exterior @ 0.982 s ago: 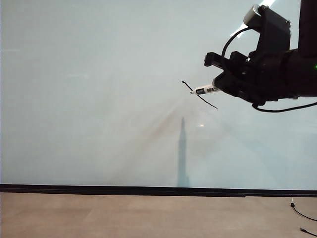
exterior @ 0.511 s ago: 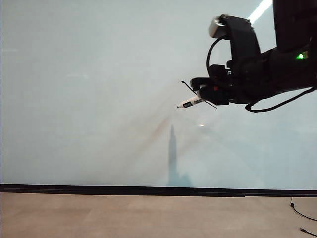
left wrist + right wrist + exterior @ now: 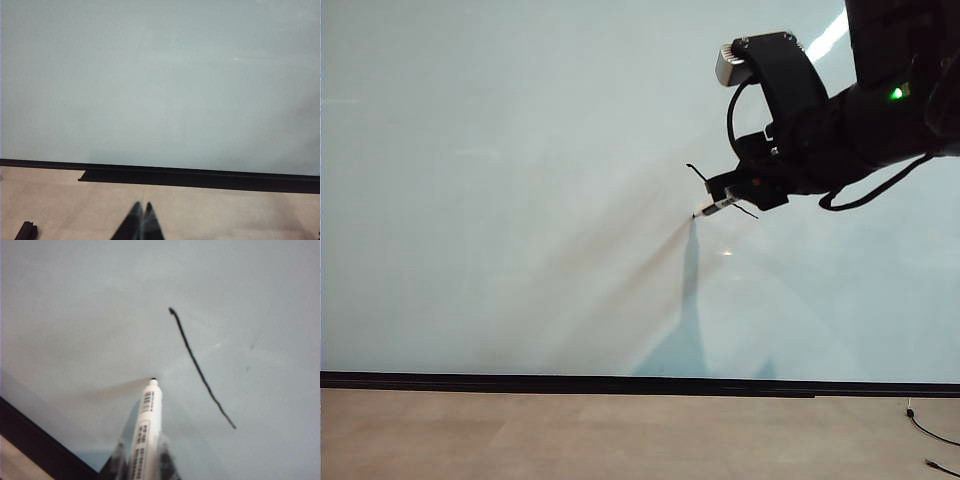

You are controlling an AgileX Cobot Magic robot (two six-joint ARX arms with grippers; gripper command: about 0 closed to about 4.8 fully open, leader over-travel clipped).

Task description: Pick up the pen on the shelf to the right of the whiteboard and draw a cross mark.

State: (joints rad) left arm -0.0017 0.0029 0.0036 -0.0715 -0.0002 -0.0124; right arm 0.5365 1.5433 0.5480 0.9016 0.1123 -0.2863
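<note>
One stroke (image 3: 720,190) crosses the whiteboard (image 3: 500,200); right hand (image 3: 732,197), clamped on pen (image 3: 712,208), aims its tip at seven o'clock for the second. Left hand (image 3: 140,220) hangs closed, empty.

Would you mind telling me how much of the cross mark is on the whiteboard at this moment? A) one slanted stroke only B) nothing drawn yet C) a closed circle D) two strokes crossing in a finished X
A: the right wrist view shows a single black stroke on the whiteboard, while the pen, held in the shut right gripper, has its tip beside the line.
</note>
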